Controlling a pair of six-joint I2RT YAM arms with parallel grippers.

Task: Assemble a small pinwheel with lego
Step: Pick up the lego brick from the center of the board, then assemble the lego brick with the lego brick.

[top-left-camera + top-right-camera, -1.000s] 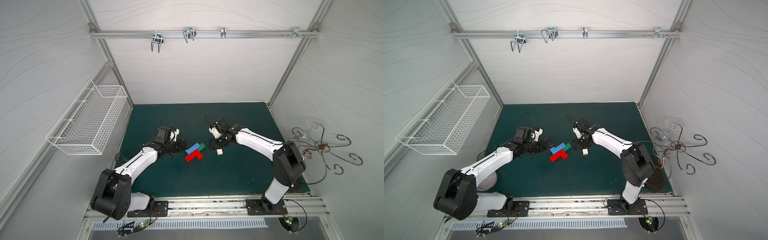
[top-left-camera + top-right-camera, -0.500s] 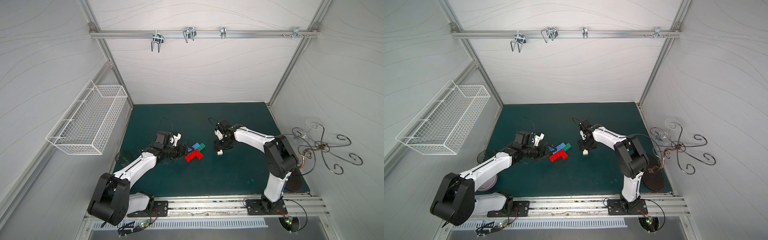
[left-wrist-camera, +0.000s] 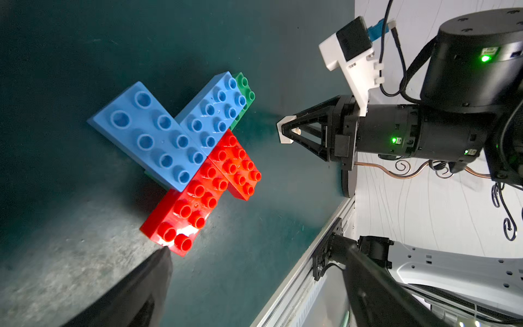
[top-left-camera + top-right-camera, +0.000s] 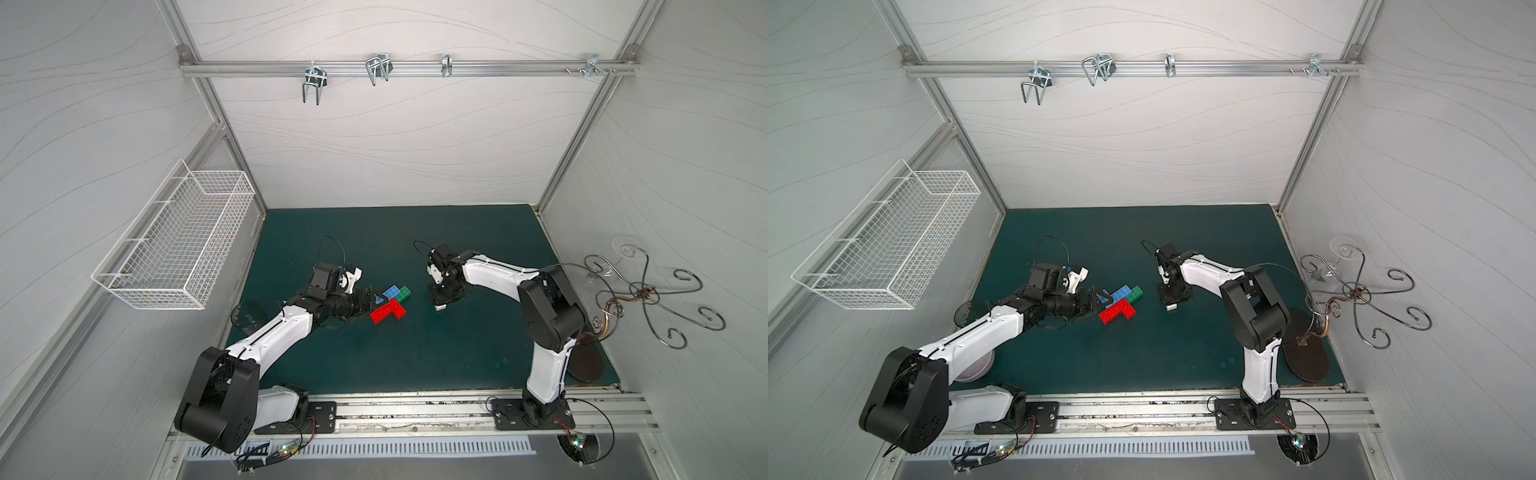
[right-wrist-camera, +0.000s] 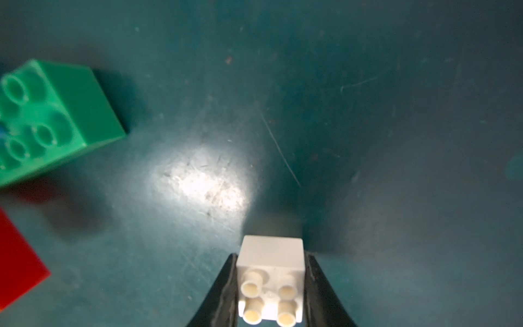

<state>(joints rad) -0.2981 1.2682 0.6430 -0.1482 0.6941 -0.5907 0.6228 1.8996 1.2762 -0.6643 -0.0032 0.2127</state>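
The right pincer (image 5: 270, 286) is clamped on the white 2x2 brick (image 5: 271, 252). A black finger (image 5: 226, 286) presses on either side, and the four studs face the wrist camera. In both top views this pincer (image 4: 441, 302) points down with the brick (image 4: 440, 308) at its tip, low over the dark green table (image 4: 415, 365). Whether the brick touches the table cannot be told.

The brick is near the pinwheel (image 4: 390, 303) but apart from it, with bare table between, off the green-tipped end. In the left wrist view the pinwheel lies flat, studs up. Two blue bricks (image 3: 141, 127) meet at an angle, and two red bricks (image 3: 235, 167) are joined against them as offset arms. A green brick (image 3: 244, 90) pokes out from under the far blue one.

On the opposite side of the pinwheel from the white brick, the left pincer (image 4: 371, 300) lies low and nearly level, its jaws wide apart. One finger (image 3: 141, 288) ends just beside the tip of the nearer red brick (image 3: 184, 215). The other finger is outside the wrist view. In a top view a blue brick's end shows at the fingertips, and contact cannot be made out.
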